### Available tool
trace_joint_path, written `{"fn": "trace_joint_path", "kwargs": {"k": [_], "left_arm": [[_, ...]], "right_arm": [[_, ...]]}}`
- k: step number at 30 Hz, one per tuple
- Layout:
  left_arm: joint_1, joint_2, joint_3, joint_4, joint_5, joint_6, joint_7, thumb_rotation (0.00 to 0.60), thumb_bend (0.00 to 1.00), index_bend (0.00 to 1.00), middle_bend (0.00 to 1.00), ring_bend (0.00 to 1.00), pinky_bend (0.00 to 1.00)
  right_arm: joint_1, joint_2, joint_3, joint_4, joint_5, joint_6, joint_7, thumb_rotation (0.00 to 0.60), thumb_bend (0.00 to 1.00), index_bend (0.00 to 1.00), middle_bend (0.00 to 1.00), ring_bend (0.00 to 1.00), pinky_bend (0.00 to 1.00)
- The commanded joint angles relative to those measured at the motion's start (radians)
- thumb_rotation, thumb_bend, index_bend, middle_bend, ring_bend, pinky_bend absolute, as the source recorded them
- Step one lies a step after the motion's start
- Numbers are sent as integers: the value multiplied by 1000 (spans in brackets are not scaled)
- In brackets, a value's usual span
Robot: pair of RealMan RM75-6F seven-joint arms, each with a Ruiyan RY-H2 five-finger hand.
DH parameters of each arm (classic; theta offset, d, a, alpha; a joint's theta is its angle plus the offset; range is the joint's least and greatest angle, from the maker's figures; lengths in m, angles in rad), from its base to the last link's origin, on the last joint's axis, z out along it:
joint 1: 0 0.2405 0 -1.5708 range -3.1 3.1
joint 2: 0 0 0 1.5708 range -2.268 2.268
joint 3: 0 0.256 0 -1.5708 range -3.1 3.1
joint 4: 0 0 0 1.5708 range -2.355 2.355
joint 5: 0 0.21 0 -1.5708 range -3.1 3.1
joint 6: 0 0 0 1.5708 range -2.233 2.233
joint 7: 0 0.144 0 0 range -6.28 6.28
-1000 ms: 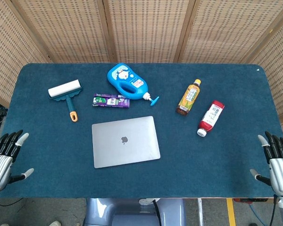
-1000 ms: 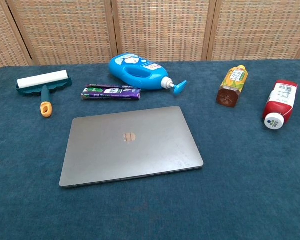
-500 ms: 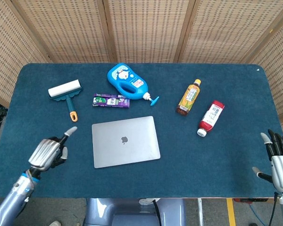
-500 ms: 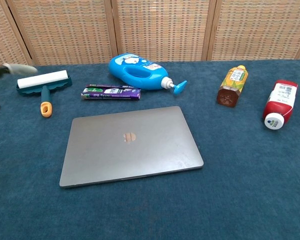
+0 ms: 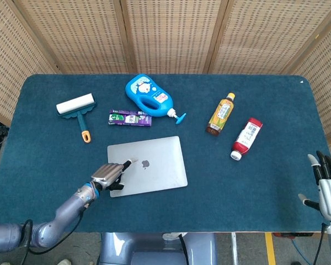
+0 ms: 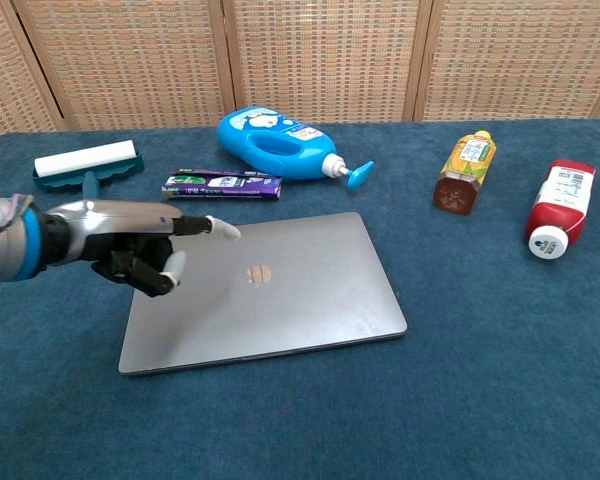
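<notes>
Our left hand (image 6: 130, 245) hovers over the closed laptop (image 5: 147, 165) near the table's front edge, fingers extended, holding nothing. Lid not yet lifted. Right hand (image 5: 329, 190) idles open, front-right corner.

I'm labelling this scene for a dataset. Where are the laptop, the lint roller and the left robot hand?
laptop (image 6: 300, 285), chest view, on the bare grey lid right of the logo.
lint roller (image 5: 75, 103), head view, on the white roll.
left robot hand (image 6: 140, 245), chest view, on the middle of the hand.
</notes>
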Motion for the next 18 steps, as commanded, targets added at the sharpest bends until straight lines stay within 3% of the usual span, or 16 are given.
{"fn": "trace_joint_path", "kwargs": {"k": [1, 9, 18], "left_arm": [[-132, -84, 12, 41, -175, 9, 91, 600, 1000, 0, 955, 1000, 1000], [-209, -130, 37, 78, -290, 16, 100, 600, 1000, 0, 955, 1000, 1000], [-228, -117, 57, 72, -326, 61, 89, 600, 1000, 0, 955, 1000, 1000]], "right_arm": [[1, -2, 0, 1, 1, -2, -2, 600, 0, 0, 0, 0, 0], [2, -2, 1, 5, 9, -4, 0, 600, 0, 0, 0, 0, 0], [0, 0, 0, 6, 8, -2, 4, 600, 0, 0, 0, 0, 0]]}}
